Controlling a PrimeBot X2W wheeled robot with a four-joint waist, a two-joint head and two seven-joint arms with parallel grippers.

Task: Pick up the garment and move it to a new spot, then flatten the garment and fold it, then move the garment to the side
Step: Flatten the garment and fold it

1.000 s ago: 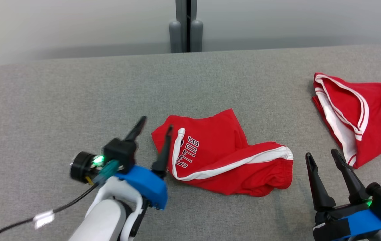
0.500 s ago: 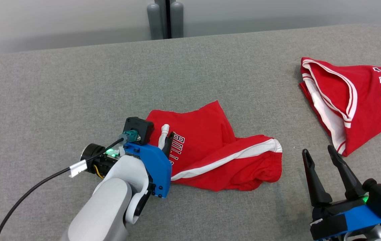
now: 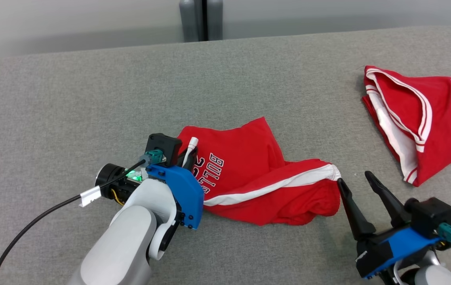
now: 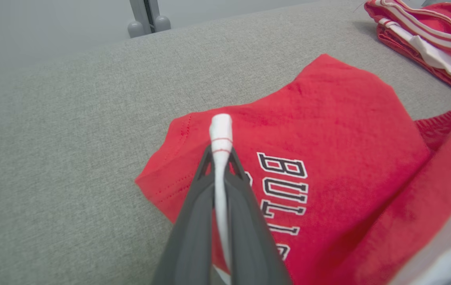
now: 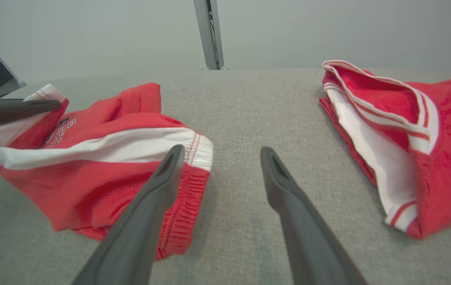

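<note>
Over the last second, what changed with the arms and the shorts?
Left jaws, open around the white-striped edge of the shorts, closed on it. Right jaws moved in leftward to their waistband end, open, gripping nothing. Shorts and the other red garment lie as before; the camera shifted.

Bright, even, diffuse overhead light; no glare. Shadows weak: a thin soft one under the shorts (image 3: 273,190) on the desk (image 3: 51,118), another at the jersey (image 3: 427,130) edge. Head view sharp, back wall hazy. Left wrist view: left claw (image 4: 220,156) near lens soft, lower-right cloth blurred. Right wrist view: right claw (image 5: 221,152) base defocused, desk edge slightly bowed by wide-angle.
</note>
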